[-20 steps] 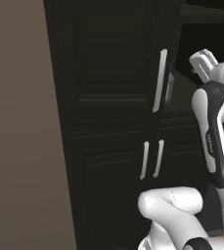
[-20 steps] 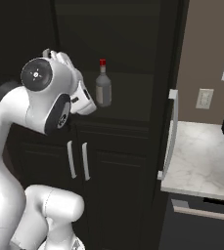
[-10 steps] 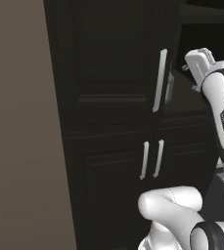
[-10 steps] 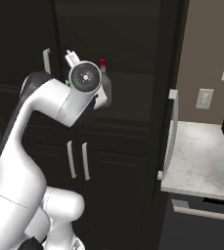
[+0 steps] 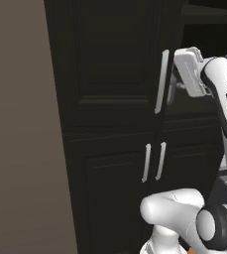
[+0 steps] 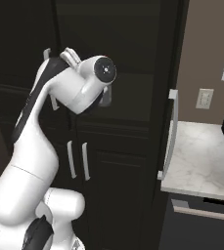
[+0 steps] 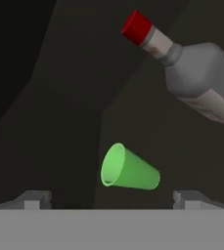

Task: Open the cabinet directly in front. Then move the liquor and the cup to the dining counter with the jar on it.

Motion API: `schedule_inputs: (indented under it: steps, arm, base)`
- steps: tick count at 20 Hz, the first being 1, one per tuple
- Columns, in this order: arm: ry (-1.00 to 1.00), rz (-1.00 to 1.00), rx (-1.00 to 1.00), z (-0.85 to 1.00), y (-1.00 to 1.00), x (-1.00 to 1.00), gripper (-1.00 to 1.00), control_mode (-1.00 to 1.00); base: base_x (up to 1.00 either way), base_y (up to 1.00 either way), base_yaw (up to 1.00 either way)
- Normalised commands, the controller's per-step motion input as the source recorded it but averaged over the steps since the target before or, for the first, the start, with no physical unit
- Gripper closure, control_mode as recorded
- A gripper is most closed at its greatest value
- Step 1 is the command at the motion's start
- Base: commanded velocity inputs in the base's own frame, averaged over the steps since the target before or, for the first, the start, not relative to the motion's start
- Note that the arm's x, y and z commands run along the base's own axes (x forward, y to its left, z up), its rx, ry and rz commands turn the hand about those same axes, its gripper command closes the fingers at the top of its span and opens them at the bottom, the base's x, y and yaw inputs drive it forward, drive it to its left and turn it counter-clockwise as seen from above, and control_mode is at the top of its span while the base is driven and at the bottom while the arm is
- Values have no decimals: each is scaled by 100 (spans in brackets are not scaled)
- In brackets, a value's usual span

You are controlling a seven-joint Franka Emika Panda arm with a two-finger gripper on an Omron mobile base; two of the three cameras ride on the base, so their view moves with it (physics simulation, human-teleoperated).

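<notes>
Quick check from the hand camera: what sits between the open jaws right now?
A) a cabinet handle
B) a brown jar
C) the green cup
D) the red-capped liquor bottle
C: in the hand view the green cup lies between the two spread fingertips, not yet gripped, while the liquor sits off toward the upper right of that view.

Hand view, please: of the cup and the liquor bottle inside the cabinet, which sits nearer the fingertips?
The green cup, lying between the open hand's fingertips; the red-capped liquor is farther up.
</notes>
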Motion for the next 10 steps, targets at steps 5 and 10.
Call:
schedule_inputs:
  steps: [5, 10]
  arm:
    - [0, 10, 0, 0, 4, 6, -100, -100]
    - [0, 9, 0, 0, 0, 9, -100, -100]
  base:
    - [0, 0, 0]
    - [0, 0, 0]
